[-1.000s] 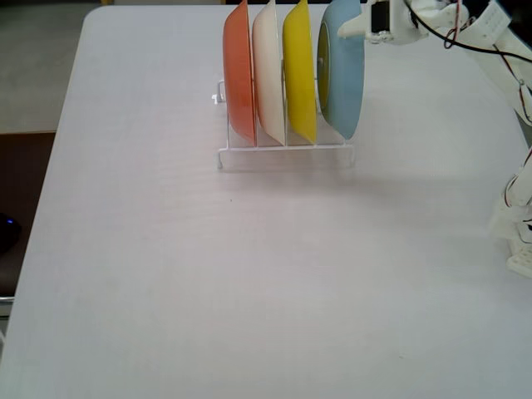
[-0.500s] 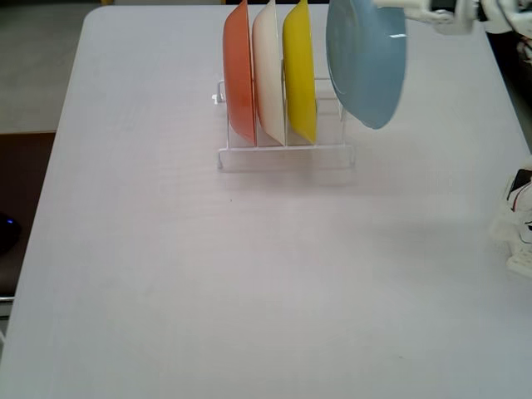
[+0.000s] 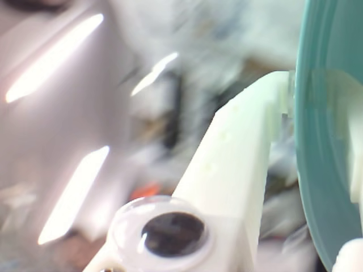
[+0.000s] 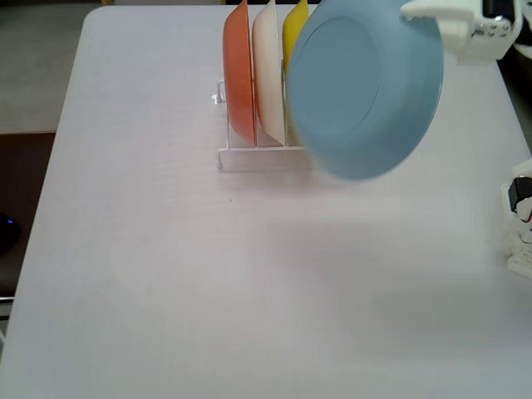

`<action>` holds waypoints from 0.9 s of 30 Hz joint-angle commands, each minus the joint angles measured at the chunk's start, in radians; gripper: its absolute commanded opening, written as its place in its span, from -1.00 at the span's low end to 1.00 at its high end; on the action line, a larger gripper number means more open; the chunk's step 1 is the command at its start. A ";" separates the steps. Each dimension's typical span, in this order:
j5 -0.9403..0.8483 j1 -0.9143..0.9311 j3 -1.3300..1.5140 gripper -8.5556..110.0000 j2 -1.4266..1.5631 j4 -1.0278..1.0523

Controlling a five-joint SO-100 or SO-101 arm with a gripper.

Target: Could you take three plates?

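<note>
Gripping the light blue plate [image 4: 362, 91] by its rim at the upper right of the fixed view, with the gripper [image 4: 426, 12] clamping it in the air above the table [image 4: 166, 274]. Hanging tilted, underside facing the camera, hiding part of the rack [image 4: 249, 154]. Standing upright in the rack: orange plate [image 4: 238, 75], cream-white plate [image 4: 268, 71], yellow plate [image 4: 293, 25]. Showing sharp in the wrist view, one finger [image 3: 238, 164] pressing against the plate's rim [image 3: 317, 141].

fixed cam high, looking down at table [image 4: 166, 274], wrist cam close-up, both show blue plate [image 4: 362, 87]
</note>
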 commanded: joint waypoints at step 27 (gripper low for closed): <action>0.210 -0.285 0.014 -0.87 -0.262 -0.500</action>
